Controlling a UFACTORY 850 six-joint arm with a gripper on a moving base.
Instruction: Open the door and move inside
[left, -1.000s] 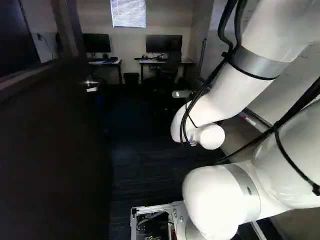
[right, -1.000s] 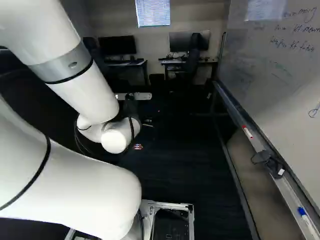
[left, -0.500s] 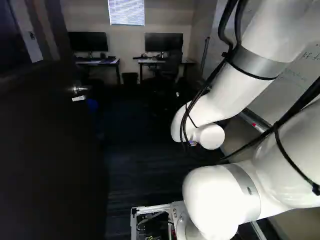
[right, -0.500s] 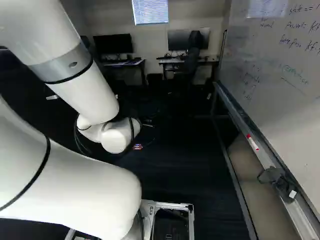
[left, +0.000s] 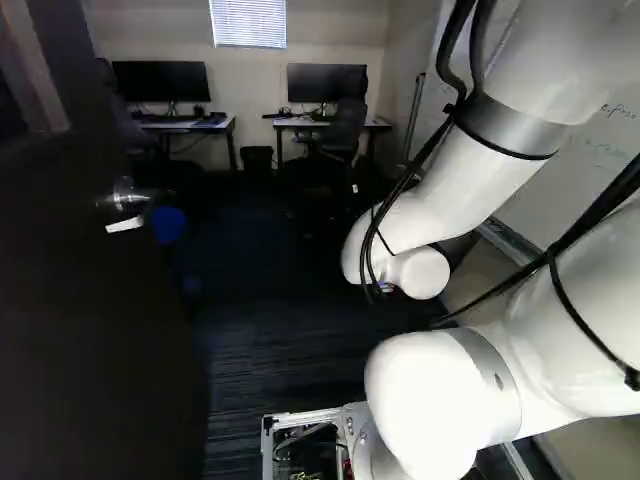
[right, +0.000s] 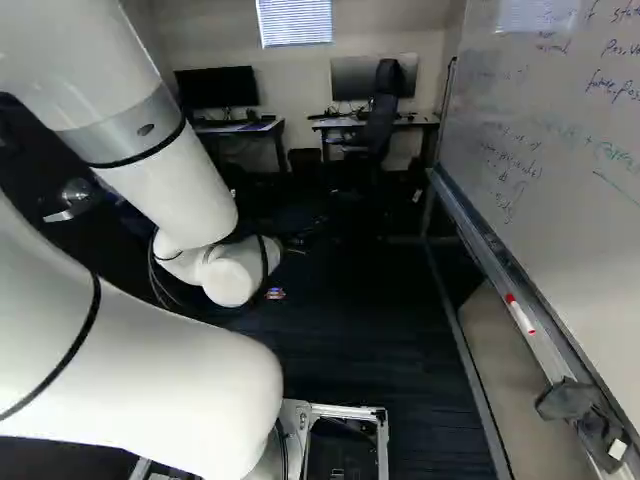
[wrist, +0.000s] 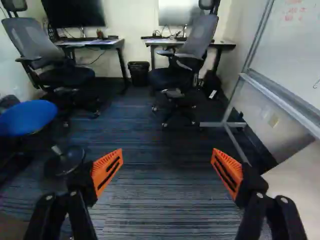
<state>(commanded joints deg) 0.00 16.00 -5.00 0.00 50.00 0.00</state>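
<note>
Passing through the opened doorway is looking like the step in hand, the opening itself seeming done. The door (left: 95, 340) is standing open as a dark panel along the left of the left base view, and its handle (left: 124, 200) is jutting out near the panel's far edge. The jaws are standing wide apart, their orange pads (wrist: 106, 172) facing each other and gripping nothing, so the arm (left: 435, 400) is playing no part in holding the door.

Ahead of the jaws, the carpet (wrist: 165, 200) is running on toward an office chair (wrist: 177, 65) drawn up by the far counter (wrist: 220, 45), with a bin (wrist: 139, 72) sitting just beside it. A whiteboard (right: 560, 140) is lining the right of the right base view, and its foot (wrist: 222, 124) is reaching out low across the carpet.

The next move is calling for driving, not grasping: the base is needing to go forward gently, steering between the door panel and the whiteboard, while the arm is keeping its folded pose. Two hazards are suggesting themselves. The door may be swinging back against the base or the arm's elbow, and a drift the other way may be bringing the arm against the whiteboard or the wheels onto its foot.
</note>
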